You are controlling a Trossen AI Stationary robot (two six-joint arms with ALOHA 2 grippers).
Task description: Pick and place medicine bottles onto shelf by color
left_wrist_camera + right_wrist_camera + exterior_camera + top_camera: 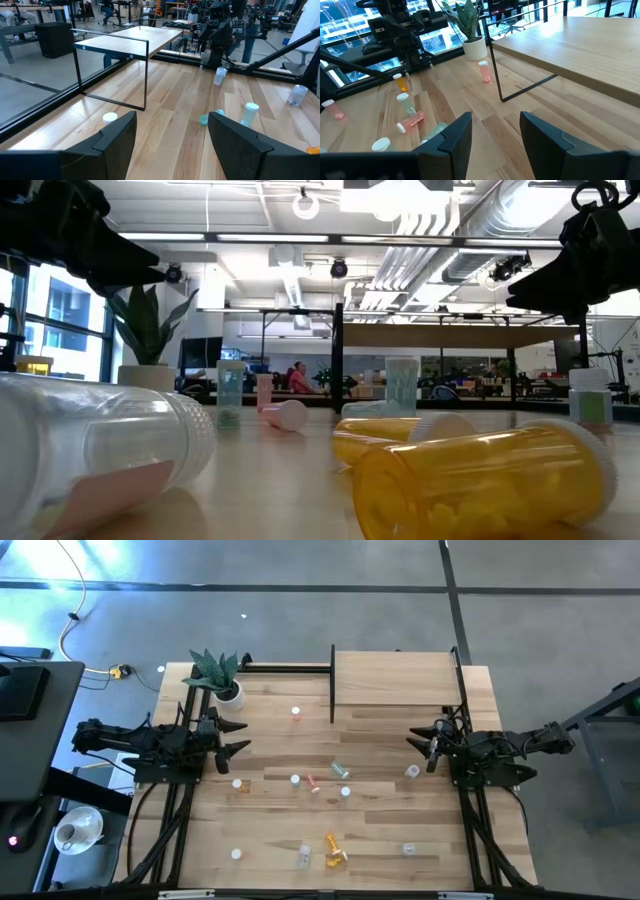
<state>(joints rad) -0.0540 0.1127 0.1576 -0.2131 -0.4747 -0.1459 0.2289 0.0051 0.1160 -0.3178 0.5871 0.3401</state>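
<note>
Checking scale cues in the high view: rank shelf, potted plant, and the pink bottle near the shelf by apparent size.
1. shelf, largest.
2. potted plant.
3. pink bottle, by far the smallest.
The view looks down at a slant, but nearness hardly skews this order.

Two dark jointed arms, black cabling along links. Left gripper (170,142) and right gripper (496,137): matte black, wedge-shaped fingers.

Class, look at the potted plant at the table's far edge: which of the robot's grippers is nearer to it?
Left. The left gripper sits just in front of the potted plant; the right gripper is across the table.
</note>
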